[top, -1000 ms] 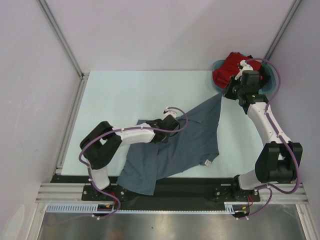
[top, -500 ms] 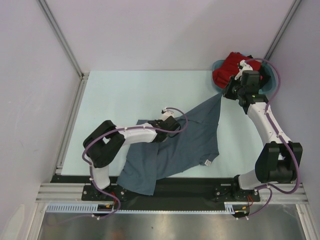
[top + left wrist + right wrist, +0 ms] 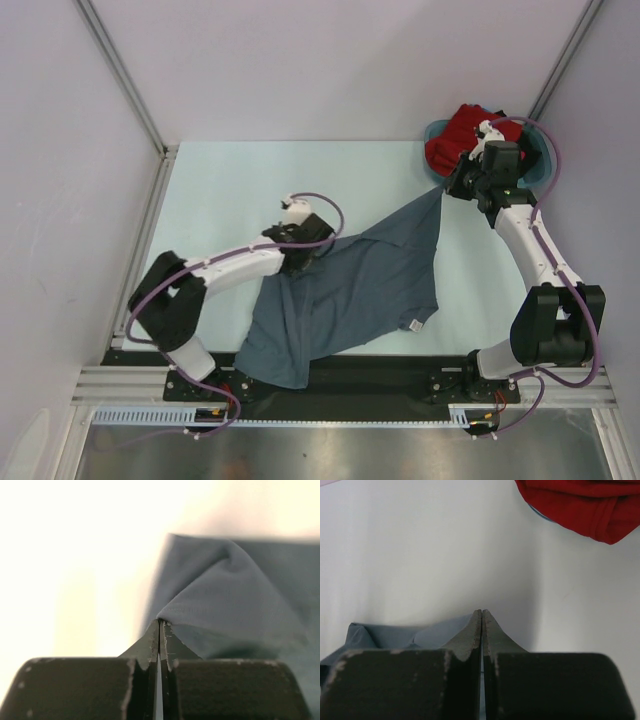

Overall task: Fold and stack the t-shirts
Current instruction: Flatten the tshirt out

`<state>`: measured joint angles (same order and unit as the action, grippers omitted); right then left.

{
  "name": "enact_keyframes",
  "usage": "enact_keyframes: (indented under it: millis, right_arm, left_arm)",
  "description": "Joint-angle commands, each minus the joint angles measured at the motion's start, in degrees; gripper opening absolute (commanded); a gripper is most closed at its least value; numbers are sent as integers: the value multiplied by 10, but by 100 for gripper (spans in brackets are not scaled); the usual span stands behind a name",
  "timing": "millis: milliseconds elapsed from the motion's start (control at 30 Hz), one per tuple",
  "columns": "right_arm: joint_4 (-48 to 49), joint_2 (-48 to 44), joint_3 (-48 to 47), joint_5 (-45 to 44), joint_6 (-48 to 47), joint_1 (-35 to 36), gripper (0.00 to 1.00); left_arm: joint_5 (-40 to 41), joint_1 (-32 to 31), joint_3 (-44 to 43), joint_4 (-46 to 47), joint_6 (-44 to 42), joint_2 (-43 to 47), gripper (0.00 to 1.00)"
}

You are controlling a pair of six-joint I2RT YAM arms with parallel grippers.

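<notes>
Since 1 s ago the L arm has swung left, dragging the grey t-shirt [image 3: 370, 285] edge w/ it; R arm hasn't moved.

Top view: L claw [image 3: 292, 262] grips the shirt's left edge, R claw [image 3: 447, 190] holds the far corner, near the teal basin [image 3: 540, 165] w/ a red t-shirt [image 3: 458, 135]. Grey shirt sags crumpled on the bench [image 3: 230, 180], hem over the near edge. Step, prob.: spreading flat pre-fold. Next: pull apart, lay down.

L wrist: L claw [image 3: 160, 625] clenched on a grey fold [image 3: 235, 595]; bench overexposed.

R wrist: R claw [image 3: 481, 615] clenched; pinch itself hidden, grey cloth [image 3: 395, 632] behind, red shirt [image 3: 580, 505] cut off.
</notes>
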<state>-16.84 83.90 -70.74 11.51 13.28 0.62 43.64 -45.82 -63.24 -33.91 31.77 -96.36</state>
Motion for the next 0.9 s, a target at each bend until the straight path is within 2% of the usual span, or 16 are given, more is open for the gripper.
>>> enact_keyframes:
  millis: [0, 233, 600, 667, 700, 733, 800, 867]
  right_arm:
    - [11, -14, -13, 11, -4, -2, 0]
    - [14, -12, -18, 18, -2, -2, 0]
    - [10, -8, -19, 19, -3, -2, 0]
    - [11, -8, -18, 20, -3, -2, 0]
    - [11, -7, -18, 20, -3, -2, 0]
    - [10, -8, -19, 21, -4, -2, 0]
    - [9, -7, -18, 20, -4, -2, 0]
    - [9, -8, -18, 19, -5, -2, 0]
  left_arm:
    - [17, 62, 30, -17, 69, 77, 0]
    - [-45, 206, 117, 27, 107, 204, 0]
    - [-59, 341, 173, 32, 167, 382, 1]
    - [-67, 345, 179, 45, 155, 396, 19]
    - [-67, 345, 180, 46, 156, 400, 55]
    - [-69, 345, 186, 50, 156, 406, 75]
    - [-81, 345, 190, 72, 133, 411, 99]
    - [-113, 345, 196, 90, 112, 410, 100]
